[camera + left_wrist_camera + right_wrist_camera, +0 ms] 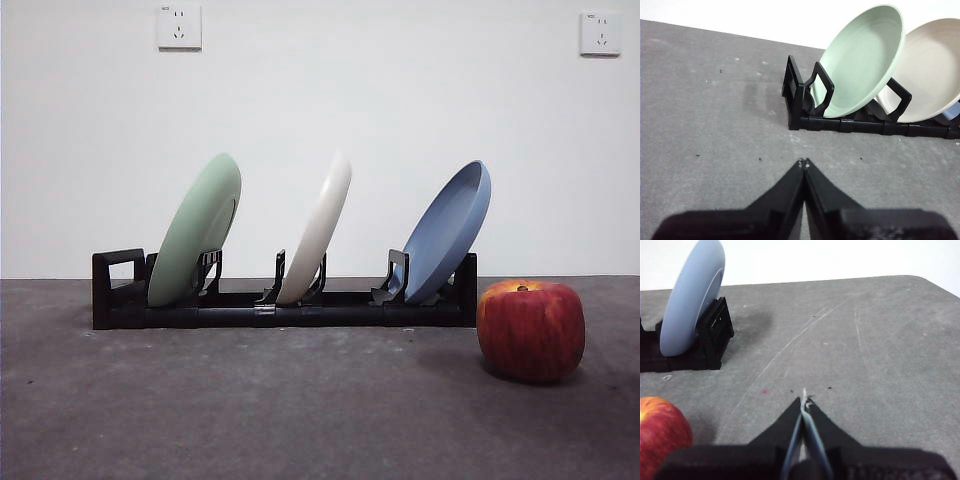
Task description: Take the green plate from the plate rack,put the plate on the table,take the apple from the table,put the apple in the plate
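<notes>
The green plate (197,228) leans in the left slot of the black plate rack (280,305); it also shows in the left wrist view (860,60) with the rack (850,117). The red apple (530,330) sits on the grey table (250,410) to the right of the rack's end, and shows in the right wrist view (660,437). My left gripper (804,162) is shut and empty, some way from the rack's handle end. My right gripper (805,400) is shut and empty, beside the apple and apart from it. Neither arm shows in the front view.
A cream-white plate (318,230) stands in the rack's middle slot and a blue plate (450,230) in the right slot, close behind the apple. The table's rounded far corner (920,280) shows in the right wrist view. Bare table lies in front of the rack.
</notes>
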`<move>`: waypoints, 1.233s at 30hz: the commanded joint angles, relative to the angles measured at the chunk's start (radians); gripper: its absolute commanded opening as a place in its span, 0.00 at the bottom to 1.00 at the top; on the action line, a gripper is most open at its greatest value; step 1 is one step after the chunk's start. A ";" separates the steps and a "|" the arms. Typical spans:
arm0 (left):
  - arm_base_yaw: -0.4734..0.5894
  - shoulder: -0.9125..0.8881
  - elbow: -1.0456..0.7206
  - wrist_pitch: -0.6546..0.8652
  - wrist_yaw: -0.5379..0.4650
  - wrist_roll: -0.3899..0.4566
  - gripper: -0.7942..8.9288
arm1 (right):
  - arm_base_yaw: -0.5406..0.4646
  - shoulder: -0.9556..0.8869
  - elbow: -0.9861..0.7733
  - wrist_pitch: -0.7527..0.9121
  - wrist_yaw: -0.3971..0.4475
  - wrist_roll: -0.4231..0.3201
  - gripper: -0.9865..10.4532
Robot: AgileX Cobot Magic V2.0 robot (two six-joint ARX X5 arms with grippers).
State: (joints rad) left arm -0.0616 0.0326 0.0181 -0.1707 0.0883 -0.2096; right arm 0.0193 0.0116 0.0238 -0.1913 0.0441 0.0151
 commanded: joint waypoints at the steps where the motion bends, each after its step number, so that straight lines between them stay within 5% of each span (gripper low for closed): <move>1: 0.002 0.000 -0.007 0.006 -0.003 0.009 0.08 | 0.000 -0.001 -0.009 0.005 -0.003 0.011 0.09; 7: 0.002 0.000 -0.007 0.007 -0.003 0.008 0.08 | 0.000 -0.001 -0.009 0.004 -0.017 0.019 0.09; 17: 0.002 0.000 -0.002 0.042 0.000 -0.058 0.08 | 0.000 -0.001 -0.006 0.021 -0.043 0.323 0.09; 22: 0.002 0.005 0.067 0.008 0.060 -0.081 0.08 | 0.000 0.008 0.052 0.063 -0.212 0.420 0.08; 26: 0.002 0.049 0.171 -0.026 0.106 -0.073 0.08 | 0.000 0.084 0.167 0.059 -0.370 0.425 0.08; 37: 0.002 0.341 0.557 -0.143 0.159 -0.016 0.08 | 0.000 0.468 0.641 0.053 -0.593 0.356 0.09</move>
State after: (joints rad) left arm -0.0616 0.3515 0.5472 -0.3092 0.2276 -0.2535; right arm 0.0193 0.4576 0.6289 -0.1417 -0.5293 0.3809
